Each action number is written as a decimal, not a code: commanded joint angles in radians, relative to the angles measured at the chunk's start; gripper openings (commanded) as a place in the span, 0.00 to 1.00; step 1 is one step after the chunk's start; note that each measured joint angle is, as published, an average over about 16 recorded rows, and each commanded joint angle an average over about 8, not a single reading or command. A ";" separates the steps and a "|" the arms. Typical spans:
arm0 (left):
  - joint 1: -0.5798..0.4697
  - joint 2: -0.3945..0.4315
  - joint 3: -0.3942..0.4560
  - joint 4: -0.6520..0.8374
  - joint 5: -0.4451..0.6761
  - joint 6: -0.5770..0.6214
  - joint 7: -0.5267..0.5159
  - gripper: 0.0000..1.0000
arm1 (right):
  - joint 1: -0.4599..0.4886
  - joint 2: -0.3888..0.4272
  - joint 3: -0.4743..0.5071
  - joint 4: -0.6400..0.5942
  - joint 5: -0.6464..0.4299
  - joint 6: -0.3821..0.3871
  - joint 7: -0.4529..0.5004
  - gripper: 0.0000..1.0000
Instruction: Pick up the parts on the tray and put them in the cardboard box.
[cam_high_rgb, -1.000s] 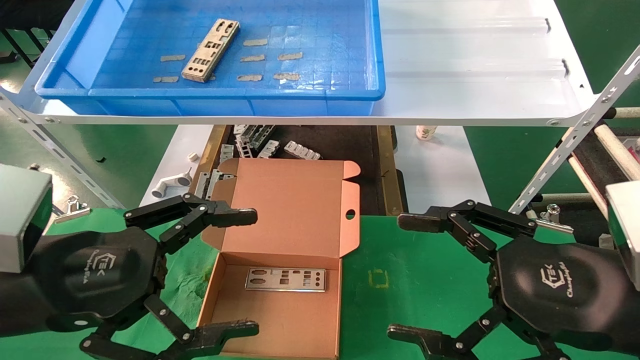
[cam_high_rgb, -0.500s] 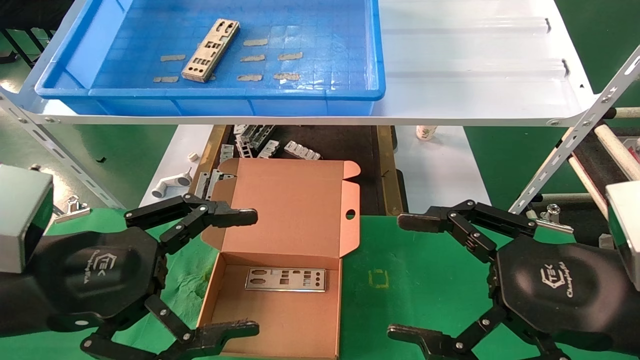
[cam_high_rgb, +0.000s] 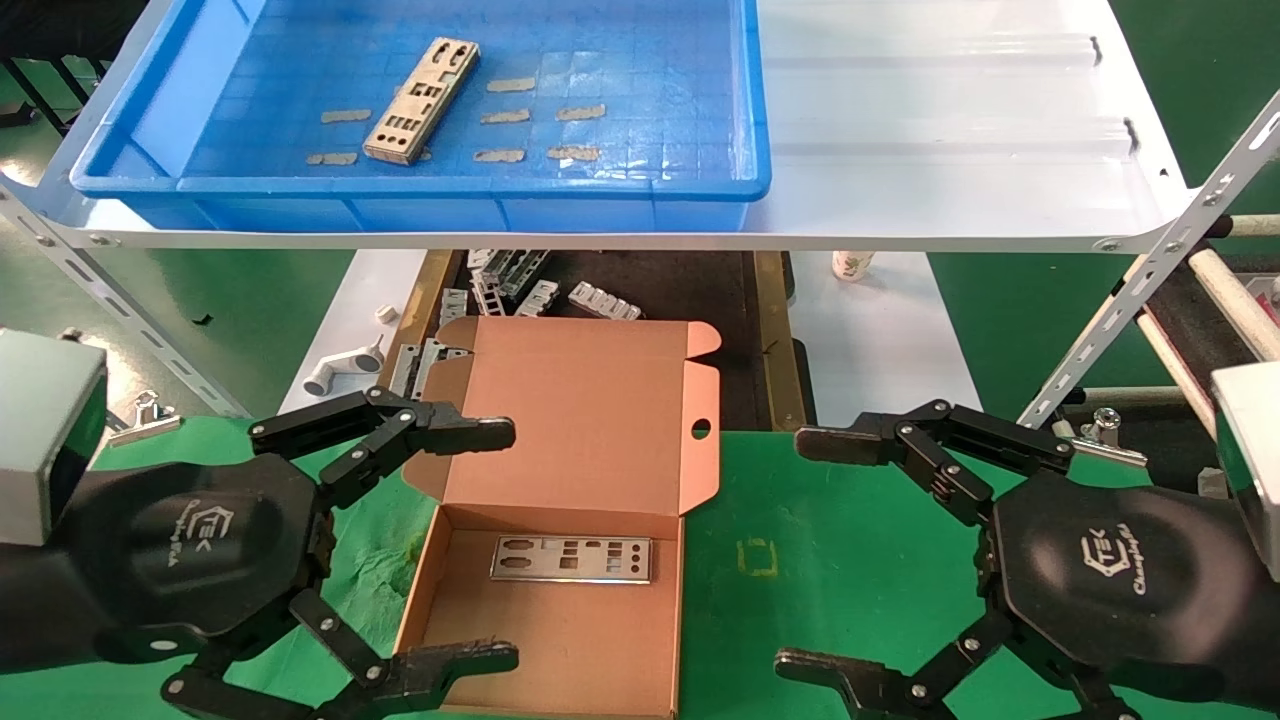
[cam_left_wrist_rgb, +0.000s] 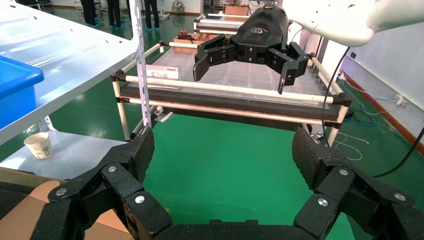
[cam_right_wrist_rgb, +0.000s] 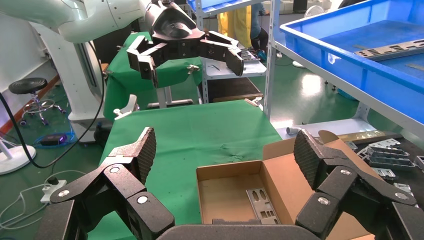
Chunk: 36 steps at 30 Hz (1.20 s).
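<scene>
Writing: raised "TEK" logo with smaller script, not fully legible, on the black housing of each gripper.
Left gripper (cam_high_rgb: 505, 545): low at the left over the green mat (cam_high_rgb: 860, 560), fingers spread wide, holding nothing; upper fingertip in front of the box lid's left edge, lower one over the box's near left corner.
Tray (cam_high_rgb: 420, 205): bright blue, grid-patterned floor, on the white shelf (cam_high_rgb: 950, 130) at upper left.
Tray contents: one part (cam_high_rgb: 422, 100), long, flat, silver-grey, punched with rectangular and round cut-outs, lying diagonally; short beige tape strips (cam_high_rgb: 505, 116) scattered around it.
Brackets (cam_high_rgb: 520, 285): ridged grey metal pieces heaped on a dark brown-edged tray under the shelf, behind the box.
Cardboard box (cam_high_rgb: 440, 570): brown corrugated, on the green mat between the grippers, lid hinged back and upright, rounded tuck tabs, one round hole near the lid's right edge.
Box contents: one plate (cam_high_rgb: 570, 560) of the same kind, flat on the floor near the back wall, long side across.
Right gripper (cam_high_rgb: 790, 550): low at the right over the mat, fingers spread wide, empty, well apart from the box.
Paper cup (cam_high_rgb: 850, 265): on the white surface below the shelf, right of the brackets.
</scene>
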 joint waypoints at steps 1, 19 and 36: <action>0.000 0.000 0.000 0.000 0.000 0.000 0.000 1.00 | 0.000 0.000 0.000 0.000 0.000 0.000 0.000 1.00; 0.000 0.000 0.000 0.000 0.000 0.000 0.000 1.00 | 0.000 0.000 0.000 0.000 0.000 0.000 0.000 1.00; 0.000 0.000 0.000 0.000 0.000 0.000 0.000 1.00 | 0.000 0.000 0.000 0.000 0.000 0.000 0.000 1.00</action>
